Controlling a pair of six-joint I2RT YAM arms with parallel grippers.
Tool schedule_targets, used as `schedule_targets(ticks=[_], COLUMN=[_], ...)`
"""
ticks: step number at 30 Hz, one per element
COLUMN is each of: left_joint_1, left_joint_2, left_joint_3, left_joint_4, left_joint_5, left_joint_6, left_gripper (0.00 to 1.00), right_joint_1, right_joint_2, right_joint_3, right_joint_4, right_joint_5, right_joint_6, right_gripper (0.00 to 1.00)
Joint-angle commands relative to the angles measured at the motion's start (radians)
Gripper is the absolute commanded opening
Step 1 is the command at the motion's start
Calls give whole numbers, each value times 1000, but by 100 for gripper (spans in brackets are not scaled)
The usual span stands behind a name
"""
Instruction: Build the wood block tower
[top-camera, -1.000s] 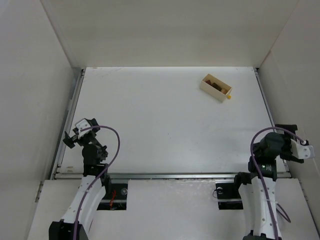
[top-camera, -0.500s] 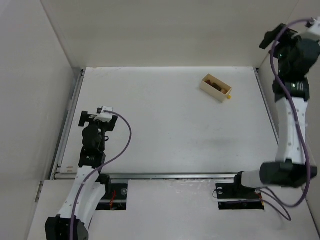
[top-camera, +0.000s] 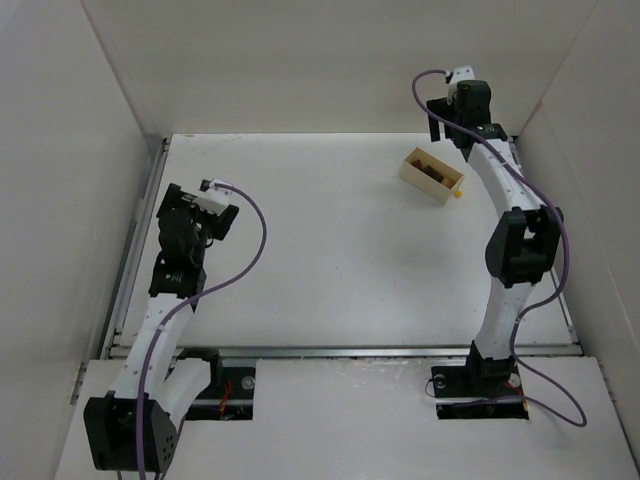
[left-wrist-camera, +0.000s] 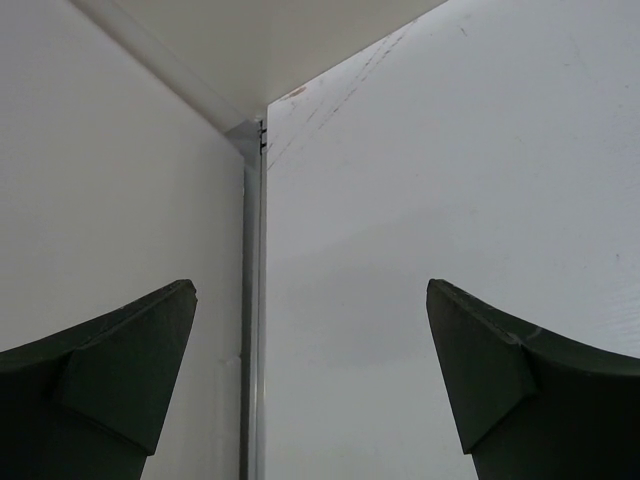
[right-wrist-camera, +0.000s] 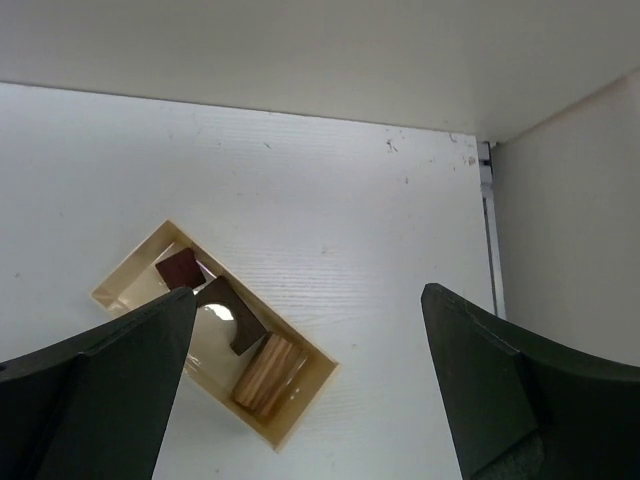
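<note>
The wooden blocks lie loose inside a pale cream box (top-camera: 432, 176) at the far right of the table; no standing tower shows. In the right wrist view the box (right-wrist-camera: 300, 395) holds a dark reddish-brown square (right-wrist-camera: 180, 268), a dark brown arch piece (right-wrist-camera: 228, 312) and a light striped wooden cylinder (right-wrist-camera: 265, 372). My right gripper (top-camera: 452, 125) (right-wrist-camera: 308, 290) is open and empty, raised over the table just beyond the box. My left gripper (top-camera: 185, 205) (left-wrist-camera: 310, 285) is open and empty at the left side, far from the box.
A tiny yellow bead (top-camera: 458, 195) lies against the box's near right corner. White walls enclose the table on three sides. A metal rail (left-wrist-camera: 252, 300) runs along the left wall's foot, close ahead of my left gripper.
My right arm has swung from the near right edge forward and across to the far right, just beyond the box. My left arm has risen and moved forward along the left side.
</note>
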Motion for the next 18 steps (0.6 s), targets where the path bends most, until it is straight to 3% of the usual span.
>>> schedule_targets(ticks=[1,9,18], left_joint_1=[4,13,13], left_joint_2=[38,91,91], left_joint_3=[68,78,78], left_joint_4=[16,25,-24], left_joint_5=[-32,-32,-32], left_joint_6=[43,63,74], left_gripper=[100,100,100], right_joint_1=[-20,-40,-94], right_joint_2=[-5,119,168], right_joint_3=[35,35,58], right_joint_4=[132,22,1], right_joint_5=[-36,-239,-372], right_joint_6=[-166,-194,-174], right_gripper=[100,98,64])
